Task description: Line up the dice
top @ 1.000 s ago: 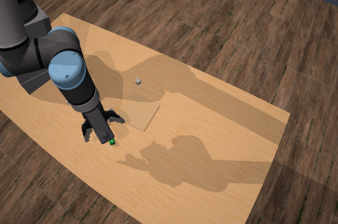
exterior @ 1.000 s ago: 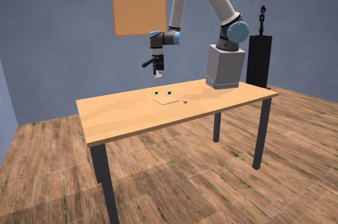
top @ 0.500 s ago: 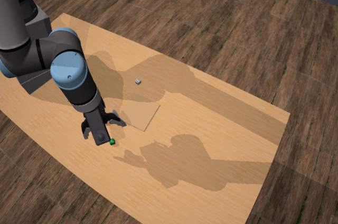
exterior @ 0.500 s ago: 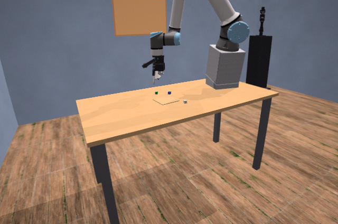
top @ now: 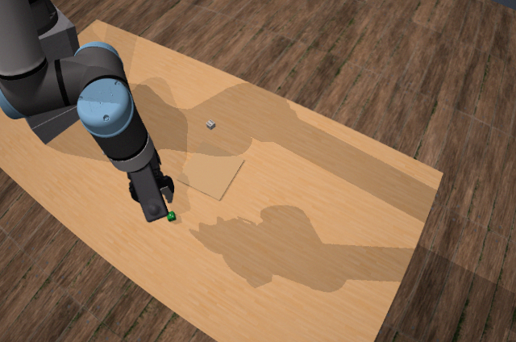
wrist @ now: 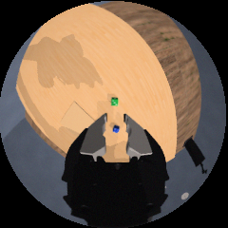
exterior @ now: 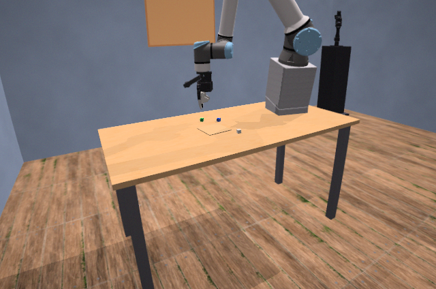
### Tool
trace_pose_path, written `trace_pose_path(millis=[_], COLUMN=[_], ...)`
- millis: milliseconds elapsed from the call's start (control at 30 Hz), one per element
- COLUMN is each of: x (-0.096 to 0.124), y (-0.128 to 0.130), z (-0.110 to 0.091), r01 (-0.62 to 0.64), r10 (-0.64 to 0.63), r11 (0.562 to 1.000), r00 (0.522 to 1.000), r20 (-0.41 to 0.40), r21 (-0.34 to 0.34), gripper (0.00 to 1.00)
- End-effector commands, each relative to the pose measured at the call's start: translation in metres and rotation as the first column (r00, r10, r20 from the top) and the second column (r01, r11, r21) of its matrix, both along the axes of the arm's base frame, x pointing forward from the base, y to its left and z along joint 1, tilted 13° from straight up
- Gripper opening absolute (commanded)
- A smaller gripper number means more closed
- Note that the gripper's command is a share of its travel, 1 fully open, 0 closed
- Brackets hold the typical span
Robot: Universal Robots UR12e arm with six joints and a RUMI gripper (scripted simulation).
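The green die (top: 171, 216) (exterior: 201, 119) (wrist: 114, 102) and the blue die (exterior: 219, 119) (wrist: 116, 129) lie on the table beside the mat (top: 212, 175) (exterior: 214, 129) (wrist: 73, 116). The arm hides the blue die in the top view. The white die (top: 210, 124) (exterior: 238, 131) lies off the mat on its other side and is not seen in the wrist view. The top numbers are too small to read. My gripper (exterior: 201, 106) (wrist: 115, 114) is partly open, with nothing between its fingers, above the table. The blue die shows through the finger gap but lies below.
The wooden table (top: 333, 188) (exterior: 158, 159) carries the robot's grey base block (exterior: 290, 84) at one end. Arm shadows fall across the table and part of the mat. A black stand (exterior: 334, 78) is behind the base end.
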State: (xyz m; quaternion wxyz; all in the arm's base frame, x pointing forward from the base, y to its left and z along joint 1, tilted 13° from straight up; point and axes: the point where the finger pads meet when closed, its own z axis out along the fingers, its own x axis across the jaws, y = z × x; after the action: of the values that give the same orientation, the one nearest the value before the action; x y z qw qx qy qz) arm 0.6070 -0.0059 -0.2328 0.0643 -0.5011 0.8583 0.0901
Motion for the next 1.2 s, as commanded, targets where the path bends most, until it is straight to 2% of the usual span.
trace_pose_path(millis=[0,1167], x=[0.0005,0.0007], y=[-0.0003,0.0005], z=[0.0004,-0.003], r01=[0.0,0.014], r10=[0.0,-0.014], r11=[1.0,1.0], r00=[1.0,1.0], r20=[0.001,-0.002], r21=[0.0,0.0], gripper=[0.21,0.21])
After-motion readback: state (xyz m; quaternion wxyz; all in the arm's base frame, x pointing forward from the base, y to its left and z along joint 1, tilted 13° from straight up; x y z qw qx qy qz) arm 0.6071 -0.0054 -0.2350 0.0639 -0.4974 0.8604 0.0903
